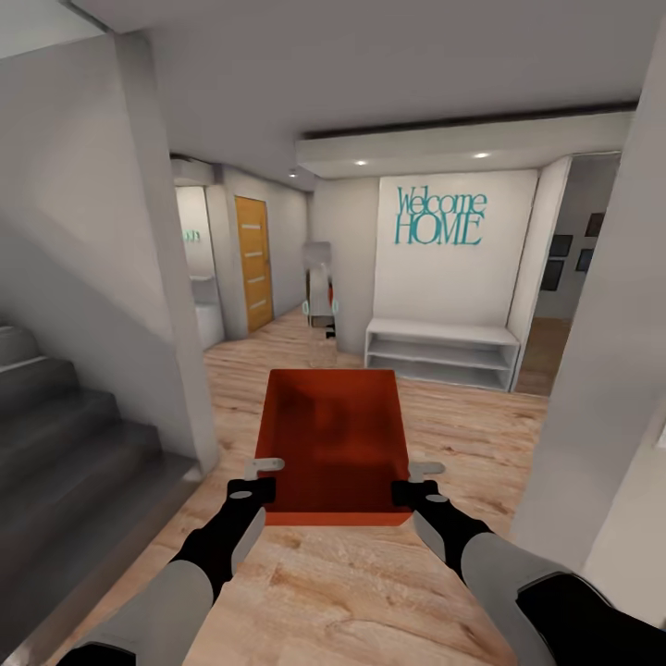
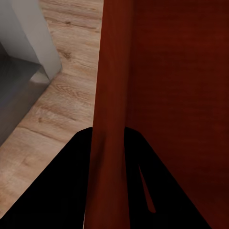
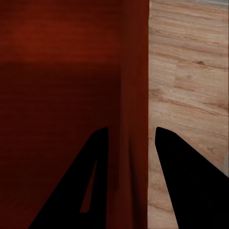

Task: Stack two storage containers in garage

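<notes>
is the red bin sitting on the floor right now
No: in the head view the storage container is held above the wood plank floor, the left tool clamping its left side wall, the right tool open around its right wall.

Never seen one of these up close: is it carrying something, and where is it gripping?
A red-orange storage container, held by one gripper: left gripper pinches its left side wall, right gripper is open around its right wall.
</notes>
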